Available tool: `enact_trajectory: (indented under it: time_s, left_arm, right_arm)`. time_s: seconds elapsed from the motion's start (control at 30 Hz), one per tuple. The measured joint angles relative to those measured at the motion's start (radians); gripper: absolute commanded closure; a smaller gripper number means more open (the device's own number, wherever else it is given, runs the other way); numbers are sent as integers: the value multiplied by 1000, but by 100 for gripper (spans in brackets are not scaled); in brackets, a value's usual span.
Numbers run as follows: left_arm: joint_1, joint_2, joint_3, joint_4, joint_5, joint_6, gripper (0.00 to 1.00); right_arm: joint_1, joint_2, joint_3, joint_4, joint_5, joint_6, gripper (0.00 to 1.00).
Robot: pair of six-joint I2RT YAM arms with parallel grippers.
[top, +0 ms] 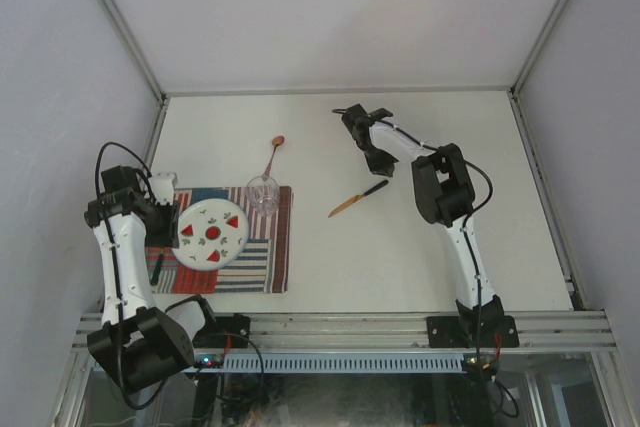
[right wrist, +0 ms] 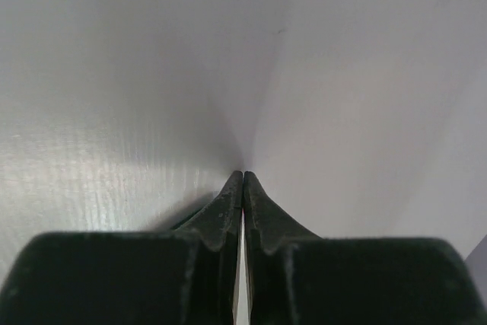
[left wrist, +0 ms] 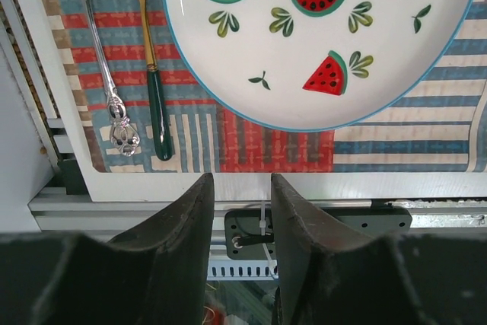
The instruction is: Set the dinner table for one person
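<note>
Has the dinner table (top: 420, 257) spread off-white under both arms, with a striped placemat (top: 268, 262) by the near-left corner bearing a plate (top: 212, 234) and a glass (top: 263, 194). Hangs the left gripper (left wrist: 242, 182) by the left edge, fingers spread on nothing. Presses the right gripper (right wrist: 243, 175) together, empty, over the far middle.

I see soft, even light; left of my right pincer (right wrist: 243, 175) a pale sheen streaks the plain off-white flat tabletop (right wrist: 84, 165), slightly blurred.
</note>
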Motion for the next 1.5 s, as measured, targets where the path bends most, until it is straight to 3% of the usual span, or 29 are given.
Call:
enact_trajectory:
  time_s: [0.17,0.4,0.53,0.73,1.0,1.1,1.5]
  left_arm:
    - [0,0,3,2,-18,0,60]
    - [0,1,17,12,-14,-1,60]
    - [0,9,17,21,-10,-2,60]
    - [0,27,17,21,-10,0,60]
    - [0,27,17,21,-10,0,60]
    - [0,27,17,22,-10,0,60]
    - [0,26,17,42,-3,-1,60]
  right_arm:
    - [2,-6,45,-29,-38,-3,100]
    - [27,-191,-179,-72,-93,32,100]
    - [33,-264,-195,-83,-99,41,100]
    - [34,-209,-63,-92,-103,41,100]
    - [27,66,227,-119,-168,50,100]
    - [26,78,175,-120,-188,56,100]
    - [47,-178,-182,-149,-284,132,100]
